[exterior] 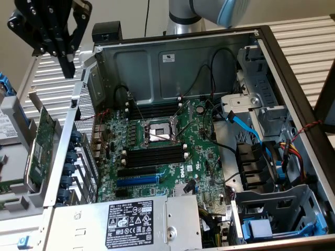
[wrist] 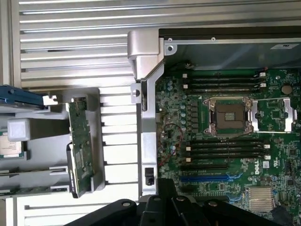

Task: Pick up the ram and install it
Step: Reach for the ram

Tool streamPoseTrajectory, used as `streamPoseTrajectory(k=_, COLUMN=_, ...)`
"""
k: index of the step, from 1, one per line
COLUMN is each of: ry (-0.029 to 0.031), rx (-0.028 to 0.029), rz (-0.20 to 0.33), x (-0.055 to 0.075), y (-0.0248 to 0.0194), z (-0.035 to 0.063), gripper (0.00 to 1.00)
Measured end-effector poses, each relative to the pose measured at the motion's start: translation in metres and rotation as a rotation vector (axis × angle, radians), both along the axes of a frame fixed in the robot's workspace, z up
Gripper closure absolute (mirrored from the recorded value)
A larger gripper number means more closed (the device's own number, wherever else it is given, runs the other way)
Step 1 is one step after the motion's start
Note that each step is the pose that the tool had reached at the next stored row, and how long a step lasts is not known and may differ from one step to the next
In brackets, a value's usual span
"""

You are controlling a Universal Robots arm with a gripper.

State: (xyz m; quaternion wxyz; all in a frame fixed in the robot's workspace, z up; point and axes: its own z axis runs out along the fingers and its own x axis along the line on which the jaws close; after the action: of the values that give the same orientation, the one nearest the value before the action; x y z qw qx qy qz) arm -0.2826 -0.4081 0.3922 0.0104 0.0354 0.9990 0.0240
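**End effector shut and high above the parts holder; ram off the board**

The end effector (exterior: 67, 67) hangs at the exterior view's upper left, its black fingers pressed together with nothing between them. It sits above the slatted bench (exterior: 49, 86), just outside the rear corner of the open computer case (exterior: 172, 57). Below it a grey parts holder (exterior: 15, 201) stands on the bench beside the case. The ram (exterior: 11, 184) appears to be the narrow green strip lying low in that holder, well apart from the fingers. A larger green expansion card (exterior: 39, 144) stands upright in the holder nearer the case. Inside the case, the motherboard (exterior: 207, 157) shows its black memory slots (exterior: 156, 155) on either side of the processor socket (exterior: 158, 132).
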Motion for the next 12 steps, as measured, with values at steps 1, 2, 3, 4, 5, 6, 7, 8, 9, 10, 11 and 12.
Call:
streamPoseTrajectory(k=1, ry=0.0000, rx=0.0000, rz=0.000, x=-0.004, y=-0.0005, z=0.0000, gripper=0.89)
streamPoseTrajectory(k=2, ry=0.0000, rx=0.0000, rz=0.000, x=-0.009, y=-0.0010, z=0.0000, gripper=0.89)
streamPoseTrajectory(k=3, ry=0.0001, rx=0.0000, rz=0.000, x=-0.013, y=-0.0016, z=0.0000, gripper=0.89)
streamPoseTrajectory(k=4, ry=0.0002, rx=-0.0001, rz=0.000, x=-0.018, y=-0.0022, z=0.0001, gripper=0.89)
streamPoseTrajectory(k=5, ry=0.0000, rx=0.0000, rz=0.000, x=-0.023, y=-0.0028, z=0.0000, gripper=0.89)
streamPoseTrajectory(k=6, ry=0.0000, rx=0.0000, rz=0.000, x=-0.027, y=-0.0034, z=0.0000, gripper=0.89)
streamPoseTrajectory(k=7, ry=0.0000, rx=0.0000, rz=0.000, x=-0.032, y=-0.0039, z=0.0000, gripper=0.89)
streamPoseTrajectory(k=8, ry=0.0000, rx=0.0000, rz=0.000, x=-0.036, y=-0.0044, z=0.0000, gripper=0.89)
streamPoseTrajectory(k=9, ry=0.0000, rx=0.0000, rz=0.000, x=-0.041, y=-0.0049, z=0.0000, gripper=0.89)
streamPoseTrajectory(k=10, ry=0.0000, rx=0.0000, rz=0.000, x=-0.045, y=-0.0054, z=0.0000, gripper=0.89)
streamPoseTrajectory(k=11, ry=0.0001, rx=0.0000, rz=0.000, x=-0.050, y=-0.0058, z=0.0000, gripper=0.89)
streamPoseTrajectory(k=12, ry=0.0000, rx=0.0000, rz=0.000, x=-0.055, y=-0.0063, z=0.0000, gripper=0.89)
